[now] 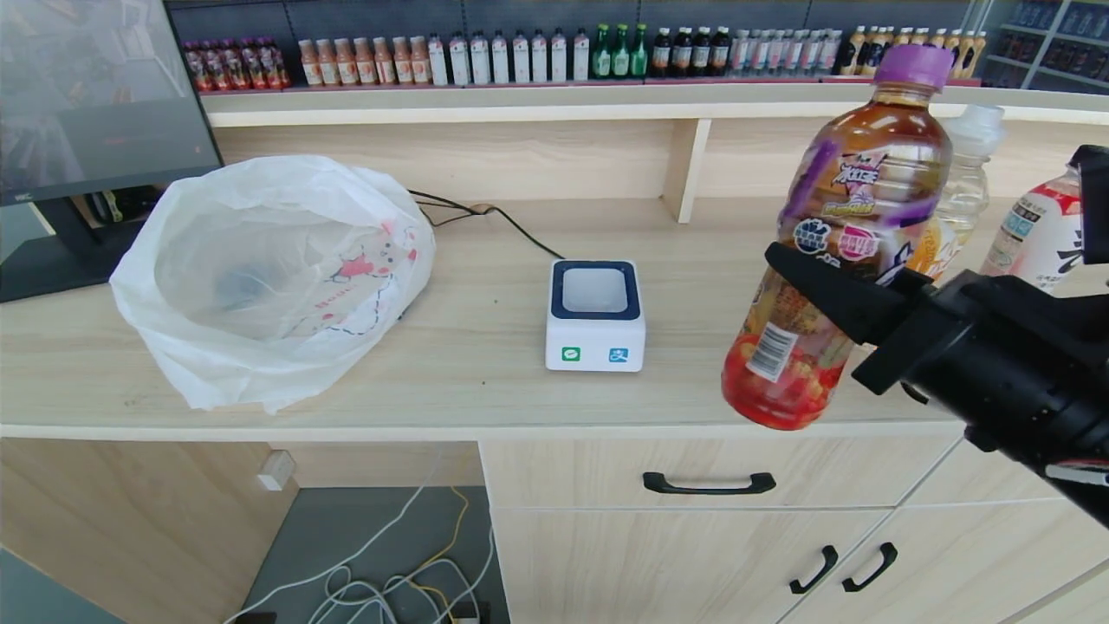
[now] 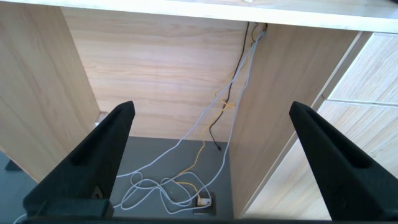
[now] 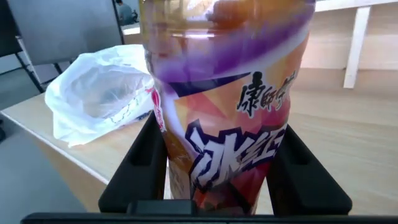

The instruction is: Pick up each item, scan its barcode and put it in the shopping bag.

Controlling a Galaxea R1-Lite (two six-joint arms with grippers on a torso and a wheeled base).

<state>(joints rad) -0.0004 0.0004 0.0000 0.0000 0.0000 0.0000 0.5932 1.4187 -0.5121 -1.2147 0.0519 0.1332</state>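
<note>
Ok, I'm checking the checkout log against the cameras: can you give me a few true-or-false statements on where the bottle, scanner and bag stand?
1. The right gripper is shut on the purple-capped bottle. True.
2. The bottle lies inside the shopping bag. False: it is held in the air, to the right of the scanner.
3. The scanner stands on the counter, between the shopping bag and the bottle. True.
4. The left gripper holds a bottle too. False: it is open and empty, below the counter, above cables on the floor.
</note>
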